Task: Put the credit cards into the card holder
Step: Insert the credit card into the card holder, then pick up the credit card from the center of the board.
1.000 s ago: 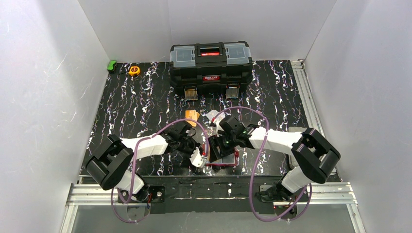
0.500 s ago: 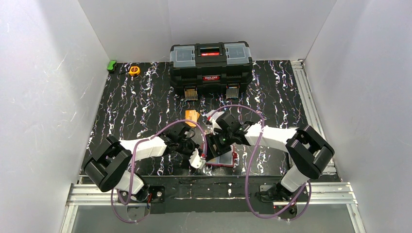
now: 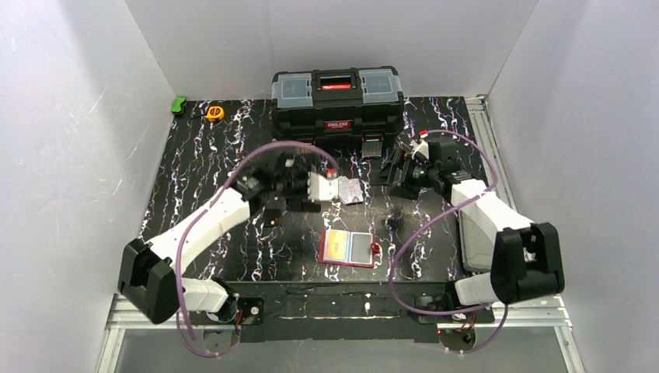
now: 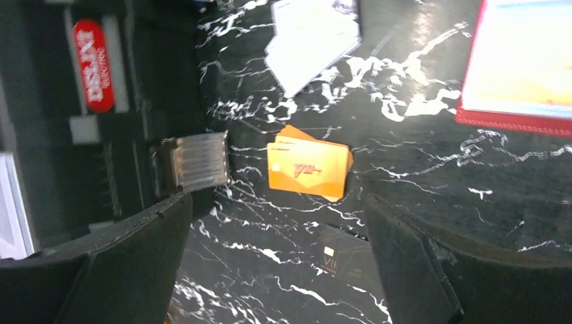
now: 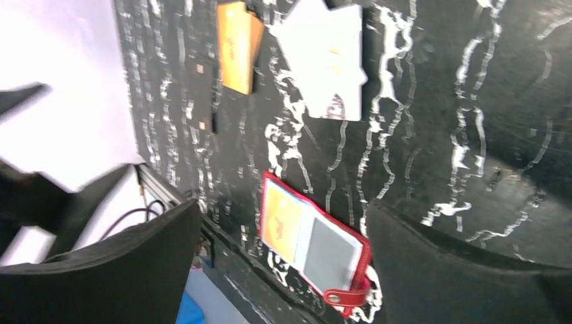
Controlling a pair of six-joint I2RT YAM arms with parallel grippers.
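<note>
Pulled back from the card holder, the left gripper and right gripper now hang spread and empty. The holder lies open on the tabletop with an orange card inside; orange credit cards and whitish credit cards lie loose beyond.

Card holder lies open on bare mat, no arm over it: free from above and from both sides. Left gripper, jaws wide, hangs just beside whitish cards. Right gripper, jaws wide, crowds toolbox front. Toolbox walls off far middle.
</note>
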